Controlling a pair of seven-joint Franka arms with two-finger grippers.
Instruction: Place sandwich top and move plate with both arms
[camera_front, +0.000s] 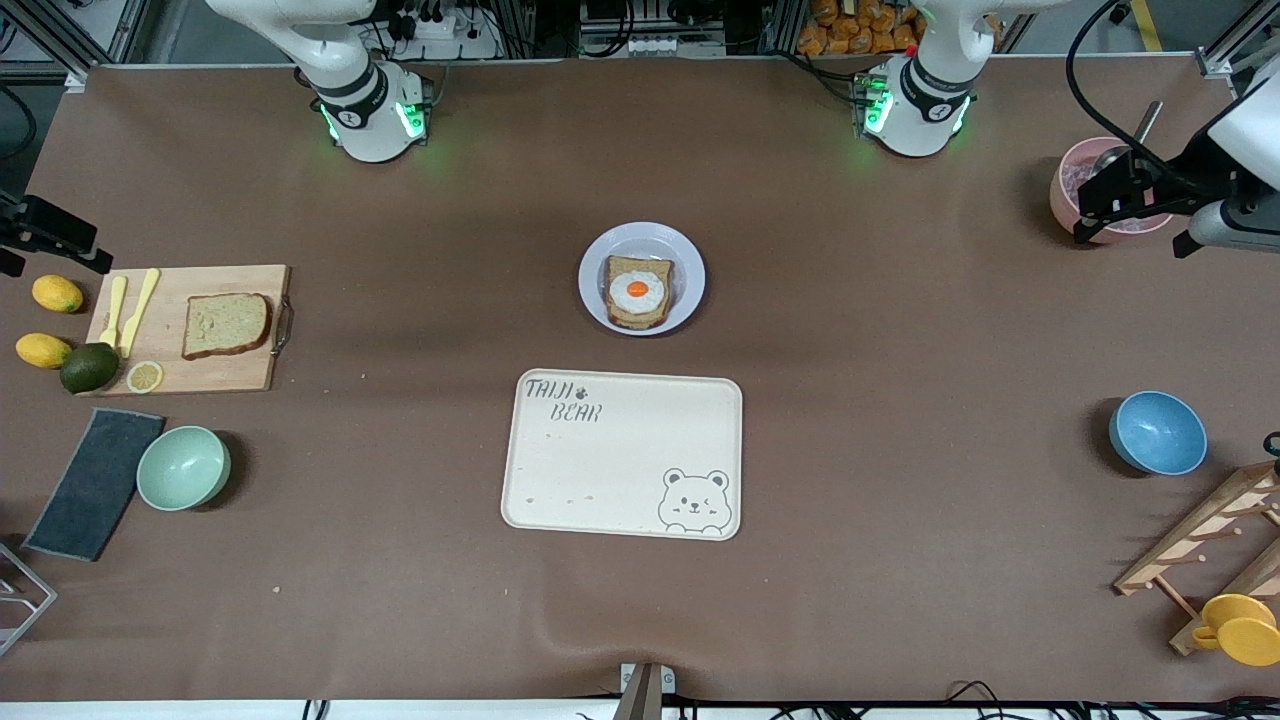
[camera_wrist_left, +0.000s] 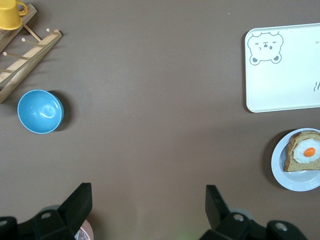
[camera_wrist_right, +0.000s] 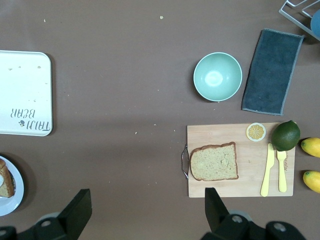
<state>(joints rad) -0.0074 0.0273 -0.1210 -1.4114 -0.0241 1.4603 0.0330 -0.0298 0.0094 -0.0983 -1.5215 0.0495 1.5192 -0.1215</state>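
Note:
The sandwich top, a plain brown bread slice (camera_front: 226, 324), lies on a wooden cutting board (camera_front: 200, 370) toward the right arm's end of the table; it also shows in the right wrist view (camera_wrist_right: 214, 162). The pale plate (camera_front: 598, 262) sits mid-table and holds a toast slice with a fried egg (camera_front: 638, 291). My right gripper (camera_front: 55, 245) hangs open and empty high over the table edge beside the board (camera_wrist_right: 147, 195). My left gripper (camera_front: 1130, 215) hangs open and empty over a pink bowl (camera_wrist_left: 148, 192).
A cream bear-print tray (camera_front: 620, 450) lies nearer the camera than the plate. A mint bowl (camera_front: 183, 467), a grey cloth (camera_front: 95, 483), lemons (camera_front: 57, 293) and an avocado (camera_front: 89, 367) surround the board. A blue bowl (camera_front: 1157, 432), pink bowl (camera_front: 1075, 185) and wooden rack (camera_front: 1200, 545) stand at the left arm's end.

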